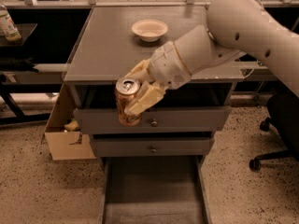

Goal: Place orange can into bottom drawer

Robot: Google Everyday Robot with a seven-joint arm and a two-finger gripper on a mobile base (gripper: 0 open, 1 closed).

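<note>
The orange can is upright in my gripper, whose cream fingers are shut around its side. It hangs in front of the grey cabinet, level with the top knobbed drawer, past the cabinet top's front edge. The bottom drawer is pulled open below, a long grey tray with low side walls, and nothing shows on its floor. The can is well above it, over its left part.
A cream bowl sits on the grey cabinet top. A second knobbed drawer is closed. A cardboard box stands left of the cabinet. An office chair base is at the right. A bottle stands far left.
</note>
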